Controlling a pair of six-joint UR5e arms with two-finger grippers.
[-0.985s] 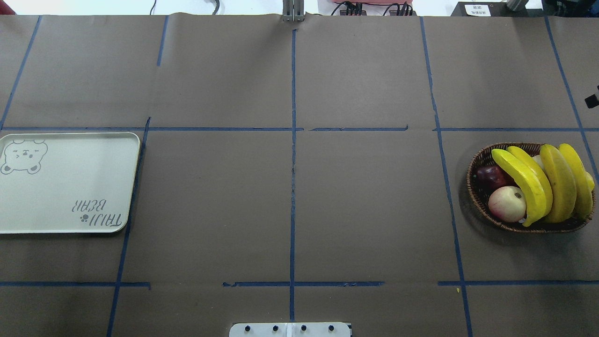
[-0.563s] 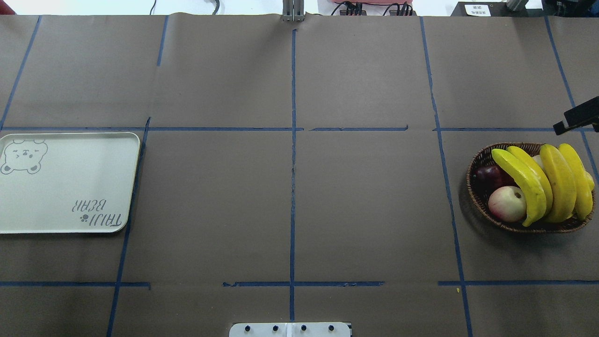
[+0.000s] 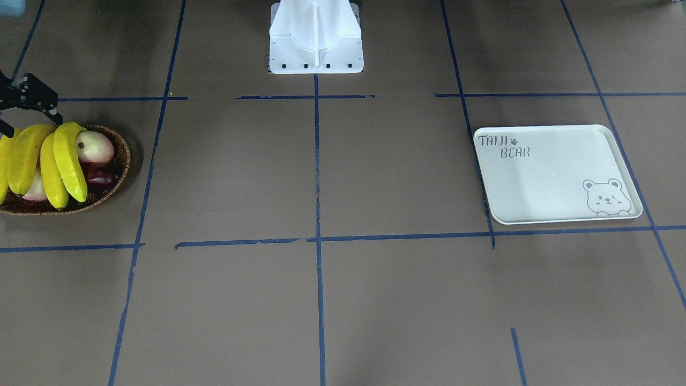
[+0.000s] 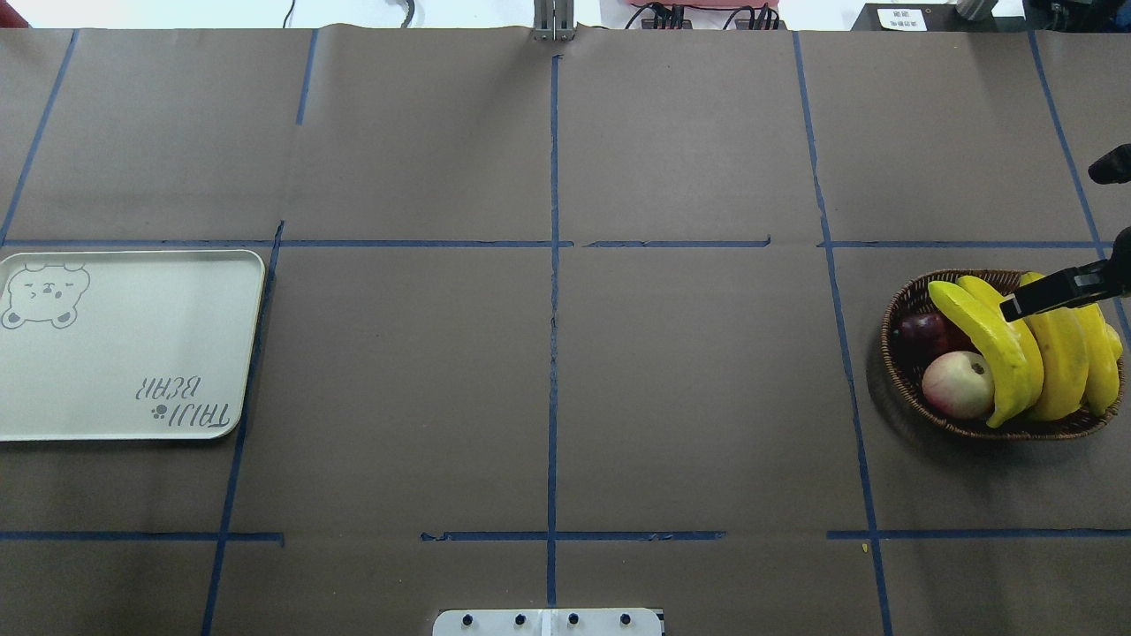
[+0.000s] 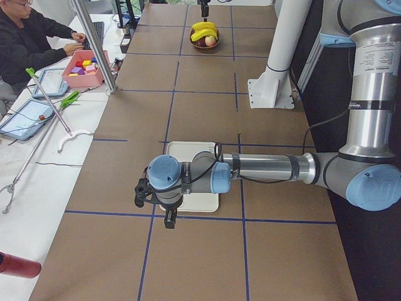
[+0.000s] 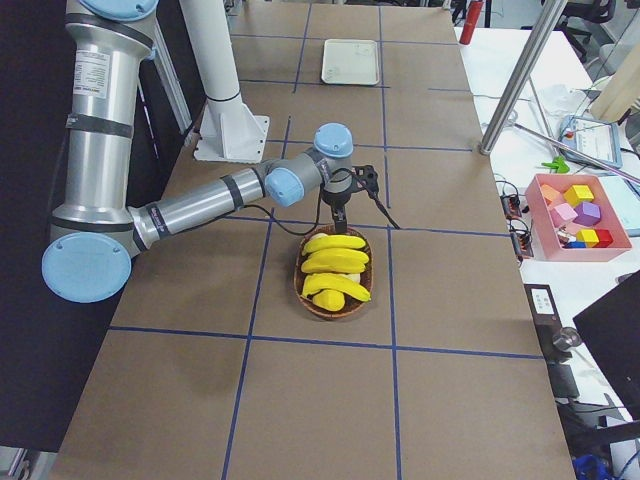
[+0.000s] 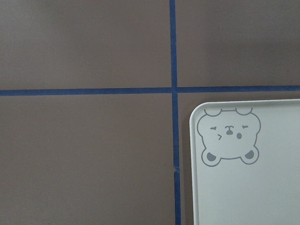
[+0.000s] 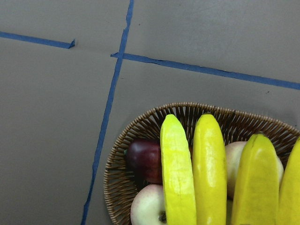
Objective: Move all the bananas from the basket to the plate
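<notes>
Four yellow bananas (image 4: 1060, 362) lie side by side in the brown wicker basket (image 4: 899, 371) at the table's right; they also show in the right wrist view (image 8: 177, 173). My right gripper (image 3: 30, 123) hovers over the basket's middle, above the bananas. Its two black fingers (image 4: 1051, 297) stand apart, so it is open and empty. The white bear plate (image 4: 132, 353) lies at the far left, with nothing on it. My left gripper (image 5: 168, 216) hangs over the plate's bear corner (image 7: 228, 138). It shows only in the exterior left view, open and empty.
A pale pink apple (image 4: 957, 384) and a dark red fruit (image 4: 926, 334) share the basket's left side. The white robot base (image 3: 315, 37) stands at the table's middle. A pink box of blocks (image 6: 580, 210) sits off the table's far side.
My right gripper has come in from the overhead view's right edge and moved left and toward the robot, ending over the basket. The bananas, basket and plate have not moved.
</notes>
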